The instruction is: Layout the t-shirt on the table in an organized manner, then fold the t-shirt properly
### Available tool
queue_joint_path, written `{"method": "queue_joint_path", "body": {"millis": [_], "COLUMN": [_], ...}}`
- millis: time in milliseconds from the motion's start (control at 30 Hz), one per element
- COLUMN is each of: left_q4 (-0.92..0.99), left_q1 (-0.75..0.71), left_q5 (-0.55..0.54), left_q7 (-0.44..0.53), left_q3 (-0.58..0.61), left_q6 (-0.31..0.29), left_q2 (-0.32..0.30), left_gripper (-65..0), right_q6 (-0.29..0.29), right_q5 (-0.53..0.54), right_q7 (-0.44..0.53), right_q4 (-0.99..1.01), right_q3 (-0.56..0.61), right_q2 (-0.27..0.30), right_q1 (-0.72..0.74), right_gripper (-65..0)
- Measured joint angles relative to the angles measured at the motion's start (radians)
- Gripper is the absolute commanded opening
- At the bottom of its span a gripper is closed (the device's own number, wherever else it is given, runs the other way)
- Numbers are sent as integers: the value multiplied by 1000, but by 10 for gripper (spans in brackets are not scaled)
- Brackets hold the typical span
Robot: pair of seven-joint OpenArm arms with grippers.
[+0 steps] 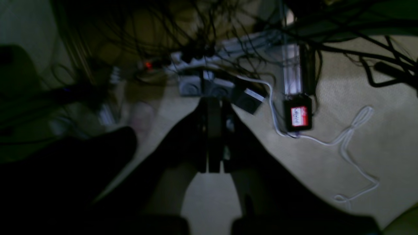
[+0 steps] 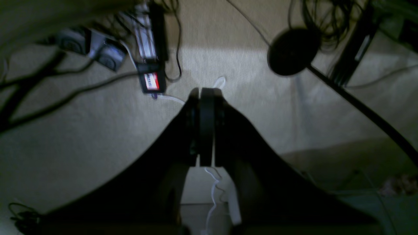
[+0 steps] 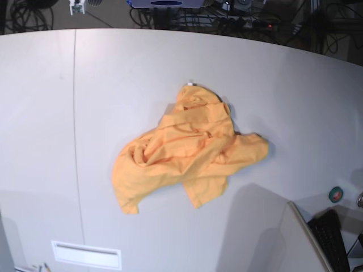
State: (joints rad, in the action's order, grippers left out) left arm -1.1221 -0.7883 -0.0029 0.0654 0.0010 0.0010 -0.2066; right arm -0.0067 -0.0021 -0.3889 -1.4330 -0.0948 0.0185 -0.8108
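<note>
A: Starting at the hands — what are they doing?

B: The left gripper (image 1: 214, 137) is sitting closed, its dark fingers pressing flat together at the centre of the left wrist frame, holding nothing. The right gripper (image 2: 204, 130) is doing the same in its own view: jaws meeting, nothing between them.

A: And what are they pointing at?

B: Both are hanging over a beige carpeted floor (image 2: 98, 137), not over the table. Past the left one, a white cable (image 1: 352, 130) is looping across the right of the frame, and a tangle of dark cords is crowding the top. A small black box with a red and white label (image 1: 298, 116) is lying right of centre; its writing is too blurred to read. The same box (image 2: 151, 81) is showing at the upper left of the right wrist view.

A: Where is the shirt?

B: The t-shirt (image 3: 187, 150) is lying crumpled at the middle of the table (image 3: 295, 85) in the base view, bunched into folds, one part reaching toward the right and another trailing toward the lower left. No print is showing.

A: How much room around it?

B: Bare tabletop is spreading on every side. A thin dark seam (image 3: 75, 130) is running down the left part, well apart from the cloth. Neither arm is appearing in that view.
</note>
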Motion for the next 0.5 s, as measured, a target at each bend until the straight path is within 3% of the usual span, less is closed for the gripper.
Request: {"method": "queue_joint_path", "body": {"millis": [133, 367, 500], "left_q4": [-190, -501, -619], "left_q1": [-123, -221, -204], "left_q5": [-31, -386, -452], "left_q7": [-5, -1, -3], "left_q3": [-2, 0, -5], "left_q6": [0, 0, 6], "left_q2": [-45, -167, -202], "left_gripper": [-650, -650, -650], "right_q6": [0, -10, -1], "right_q5": [2, -3, 1], "right_q7": [-69, -99, -91], "right_q4": [-199, -499, -563], "right_q3": [-2, 45, 162], "right_q2": [3, 11, 9], "right_q1": [-58, -82, 5], "right_gripper": [-650, -650, -650]}}
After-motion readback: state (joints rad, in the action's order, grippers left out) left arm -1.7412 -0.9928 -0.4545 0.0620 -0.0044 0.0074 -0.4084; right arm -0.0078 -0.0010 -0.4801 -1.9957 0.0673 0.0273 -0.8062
